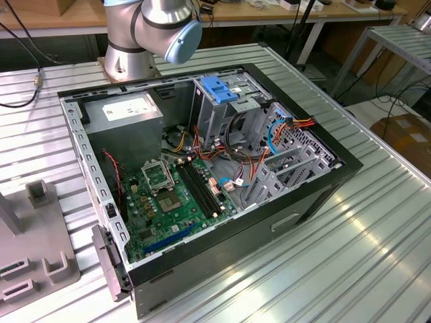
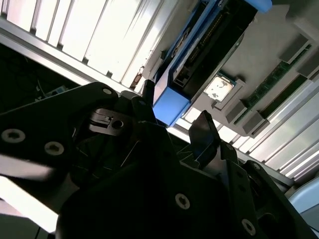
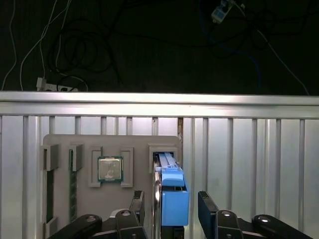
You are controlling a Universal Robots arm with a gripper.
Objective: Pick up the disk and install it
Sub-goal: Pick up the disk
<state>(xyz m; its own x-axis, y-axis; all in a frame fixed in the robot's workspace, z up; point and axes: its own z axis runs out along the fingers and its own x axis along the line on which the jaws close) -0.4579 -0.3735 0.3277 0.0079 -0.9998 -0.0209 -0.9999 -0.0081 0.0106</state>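
The disk [image 3: 173, 201] stands on edge in a slot of a grey parts holder [image 3: 65, 149], its blue carrier rail end facing the camera. In the second wrist view the disk [image 2: 199, 55] runs away from the gripper, showing its dark edge and blue rail. My gripper [image 3: 171, 195] is open and straddles the disk's near end. One black finger [image 3: 137, 203] is on each side of the disk, with a small gap to the blue plastic. The gripper [image 2: 174, 102] holds nothing. The open computer case [image 1: 101, 195] lies on the slatted metal table.
A processor chip [image 3: 110, 169] and memory sticks [image 3: 73, 184] sit in the holder's other pockets. Inside the case are a drive cage with a blue latch [image 1: 219, 87], a grey power supply [image 1: 124, 114] and loose cables. The arm's base [image 1: 148, 33] stands behind the case.
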